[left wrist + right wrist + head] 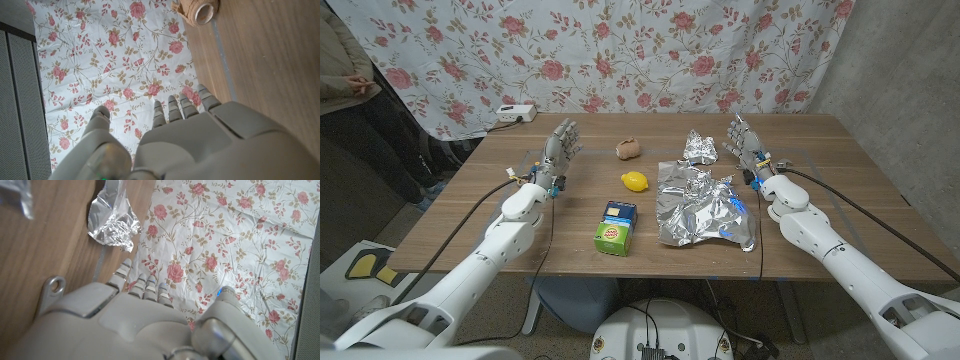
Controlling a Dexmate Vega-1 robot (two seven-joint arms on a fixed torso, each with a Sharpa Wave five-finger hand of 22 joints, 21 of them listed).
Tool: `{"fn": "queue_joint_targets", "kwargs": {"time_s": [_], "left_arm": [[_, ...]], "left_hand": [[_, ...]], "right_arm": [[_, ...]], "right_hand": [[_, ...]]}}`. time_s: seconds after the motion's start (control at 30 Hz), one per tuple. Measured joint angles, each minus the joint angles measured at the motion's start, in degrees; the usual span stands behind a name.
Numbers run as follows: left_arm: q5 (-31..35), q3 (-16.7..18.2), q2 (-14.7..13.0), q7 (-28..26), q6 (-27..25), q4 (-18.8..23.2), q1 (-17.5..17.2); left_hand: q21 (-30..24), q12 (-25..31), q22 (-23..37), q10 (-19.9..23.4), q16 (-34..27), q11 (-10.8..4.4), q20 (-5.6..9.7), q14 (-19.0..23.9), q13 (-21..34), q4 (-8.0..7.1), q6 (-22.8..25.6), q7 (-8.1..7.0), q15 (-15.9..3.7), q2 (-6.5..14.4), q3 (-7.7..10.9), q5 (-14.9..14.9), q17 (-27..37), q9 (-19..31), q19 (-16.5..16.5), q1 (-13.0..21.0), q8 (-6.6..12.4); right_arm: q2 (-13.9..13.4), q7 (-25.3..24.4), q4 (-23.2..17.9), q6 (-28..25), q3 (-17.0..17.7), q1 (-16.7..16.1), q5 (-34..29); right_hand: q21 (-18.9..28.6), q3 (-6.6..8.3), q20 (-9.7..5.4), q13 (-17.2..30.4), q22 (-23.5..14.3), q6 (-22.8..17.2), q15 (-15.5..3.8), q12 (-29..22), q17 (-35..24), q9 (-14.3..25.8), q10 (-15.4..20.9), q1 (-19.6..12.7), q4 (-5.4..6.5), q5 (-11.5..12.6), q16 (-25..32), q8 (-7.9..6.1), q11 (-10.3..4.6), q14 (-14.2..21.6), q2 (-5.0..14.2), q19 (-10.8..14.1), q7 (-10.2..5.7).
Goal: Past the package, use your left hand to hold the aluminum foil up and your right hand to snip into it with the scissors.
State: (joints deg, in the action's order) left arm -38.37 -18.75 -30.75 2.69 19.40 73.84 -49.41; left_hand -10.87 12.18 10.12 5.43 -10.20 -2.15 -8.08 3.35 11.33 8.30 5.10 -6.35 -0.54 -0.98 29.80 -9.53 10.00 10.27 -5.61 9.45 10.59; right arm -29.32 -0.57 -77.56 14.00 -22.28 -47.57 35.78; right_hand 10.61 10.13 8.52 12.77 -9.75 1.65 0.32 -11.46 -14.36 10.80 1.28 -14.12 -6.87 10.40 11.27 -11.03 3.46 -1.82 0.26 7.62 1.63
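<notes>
A large crinkled aluminum foil sheet [705, 205] lies on the table right of centre. A smaller crumpled foil piece [699, 148] [112, 222] sits behind it. The blue and green package [616, 227] stands left of the sheet, near the front. My left hand [558, 145] [175, 135] is raised at the left with its fingers apart and nothing in it. My right hand [745, 140] [145, 305] stands the same way just right of the small foil piece, empty. A grey metal loop [54, 285] shows beside it; I cannot tell if it belongs to scissors.
A yellow lemon [634, 181] and a brown roll [629, 150] [197, 11] lie between my hands. A white power strip [515, 114] sits at the back left edge. A person [340, 70] stands off the left corner. A floral curtain [620, 50] hangs behind.
</notes>
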Motion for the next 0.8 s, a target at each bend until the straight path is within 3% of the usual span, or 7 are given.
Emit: {"fn": "queue_joint_targets", "kwargs": {"time_s": [0.8], "left_arm": [[4.92,-0.12,-1.45,-5.14,1.13,3.37,-1.55]], "left_hand": [[0.00,0.00,0.01,0.00,0.00,0.00,-0.11,-1.12,-0.01,0.24,0.00,0.00,-0.07,0.23,0.23,0.00,-0.01,-0.01,0.72,0.23,0.00]], "right_arm": [[-2.06,2.56,0.67,0.13,1.66,-0.14,1.63]], "right_hand": [[0.00,0.24,0.29,-0.29,0.01,0.00,0.12,0.00,0.41,-0.01,-0.23,-0.53,-0.24,-0.01,0.00,0.00,0.22,-0.13,0.07,-0.29,0.00]]}}
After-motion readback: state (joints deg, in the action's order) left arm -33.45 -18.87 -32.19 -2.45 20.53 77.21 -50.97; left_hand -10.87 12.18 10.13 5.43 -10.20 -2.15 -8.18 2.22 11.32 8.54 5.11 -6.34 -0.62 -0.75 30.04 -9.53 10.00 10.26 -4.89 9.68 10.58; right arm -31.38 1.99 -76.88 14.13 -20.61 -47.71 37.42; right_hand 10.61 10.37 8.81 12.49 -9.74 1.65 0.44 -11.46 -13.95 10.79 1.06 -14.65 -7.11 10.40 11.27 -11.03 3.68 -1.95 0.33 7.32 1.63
